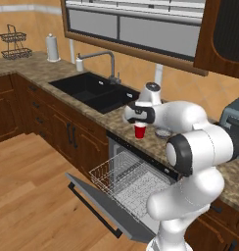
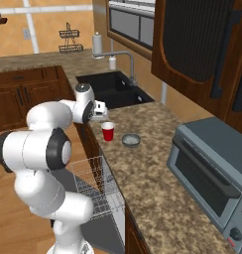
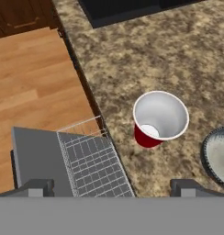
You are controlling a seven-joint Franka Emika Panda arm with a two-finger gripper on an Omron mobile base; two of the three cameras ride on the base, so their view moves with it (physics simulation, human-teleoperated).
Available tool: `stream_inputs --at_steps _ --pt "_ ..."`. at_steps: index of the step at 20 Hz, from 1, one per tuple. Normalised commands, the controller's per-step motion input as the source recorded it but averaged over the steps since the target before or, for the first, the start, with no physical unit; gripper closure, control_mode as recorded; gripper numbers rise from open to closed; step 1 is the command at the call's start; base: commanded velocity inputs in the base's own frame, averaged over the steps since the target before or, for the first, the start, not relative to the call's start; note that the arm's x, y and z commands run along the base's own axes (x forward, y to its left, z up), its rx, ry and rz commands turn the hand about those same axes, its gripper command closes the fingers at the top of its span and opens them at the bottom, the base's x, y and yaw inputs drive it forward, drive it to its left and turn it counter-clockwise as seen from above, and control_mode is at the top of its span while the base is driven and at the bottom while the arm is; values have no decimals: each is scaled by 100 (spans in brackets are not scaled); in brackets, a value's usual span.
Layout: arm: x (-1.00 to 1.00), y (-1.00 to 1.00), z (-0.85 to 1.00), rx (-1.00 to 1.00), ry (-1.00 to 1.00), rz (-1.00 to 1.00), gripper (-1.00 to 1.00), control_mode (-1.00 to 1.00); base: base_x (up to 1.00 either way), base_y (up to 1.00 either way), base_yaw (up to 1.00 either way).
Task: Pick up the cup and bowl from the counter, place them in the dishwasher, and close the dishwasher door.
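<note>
- Cup (image 3: 159,118): small, red with a white inside, standing upright on the counter (image 3: 132,59) near its front edge, empty.
- Bowl (image 3: 218,156), shallow and grey, sits on the granite just beside the cup, apart from it.
- Gripper (image 3: 111,186) hangs above the cup, holding nothing; its two dark fingertips (image 3: 38,187) stand wide apart, though how high it hovers is hard to judge.
- Below the counter edge, the dishwasher door (image 1: 99,208) lies dropped open, and the white wire rack (image 1: 124,179) is pulled out over it.
- To grasp well, the hand likely needs to centre over the cup, descend straight with fingers straddling the rim, and close gently, avoiding a nudge to the bowl.
- Beyond, a black sink (image 1: 94,90) is set into the counter.
</note>
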Motion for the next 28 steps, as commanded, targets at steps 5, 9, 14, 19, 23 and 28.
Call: stream_inputs --at_steps 5,9,14,19,23,28 --pt "22 -13 -26 -2 0 0 -100 -100 0 0 0" --pt "15 0 -31 -7 0 0 -100 -100 0 0 0" --pt "26 0 -13 -2 0 0 -100 -100 0 0 0" --pt "55 -3 -20 0 1 0 -100 -100 0 0 0" --pt "44 -9 -15 0 9 0 -100 -100 0 0 0" --pt "31 -1 -13 0 9 0 -100 -100 0 0 0"
